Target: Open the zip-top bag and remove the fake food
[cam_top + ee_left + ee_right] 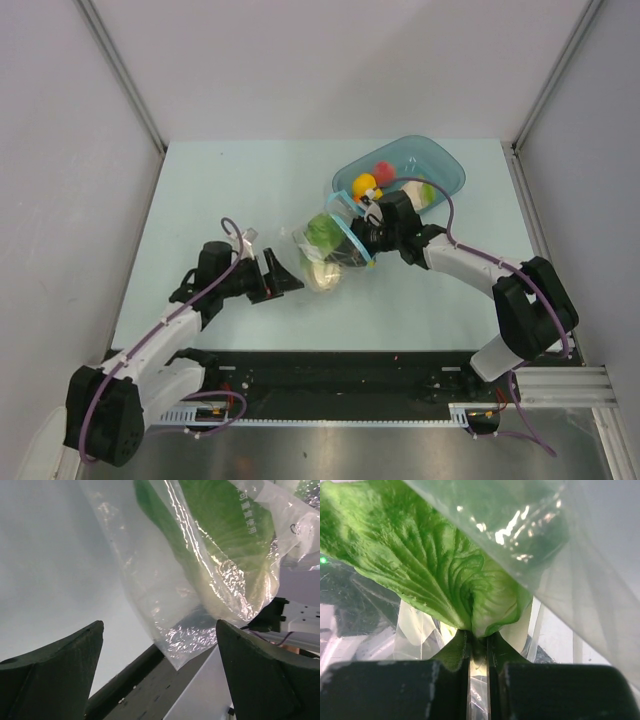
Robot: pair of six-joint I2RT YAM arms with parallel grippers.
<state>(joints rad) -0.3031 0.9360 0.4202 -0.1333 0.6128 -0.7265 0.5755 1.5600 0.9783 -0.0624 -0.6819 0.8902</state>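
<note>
Right tool (pixel 479 641) pinched nearly closed on the cabbage (pixel 435 565) leaf inside the zip-top bag (pixel 322 255) at mid surface (pixel 200 200), left tool (pixel 159 630) gaping and holding nothing by the bag's near-left end: risk that withdrawal drags the unrestrained bag along.

Even, soft overhead light fills the top view, with only faint shadows on the pale table (pixel 230 180). Glare streaks the crinkled zip-top bag (pixel 200 595) ahead of the left gripper (pixel 159 625), whose dark fingers (pixel 55 665) blur at the frame's bottom. Between the right gripper (pixel 479 637) and its soft-focus fingers (pixel 452 655), the brightly lit cabbage leaf (pixel 420 565) shows sharp; the film above it is hazy.
</note>
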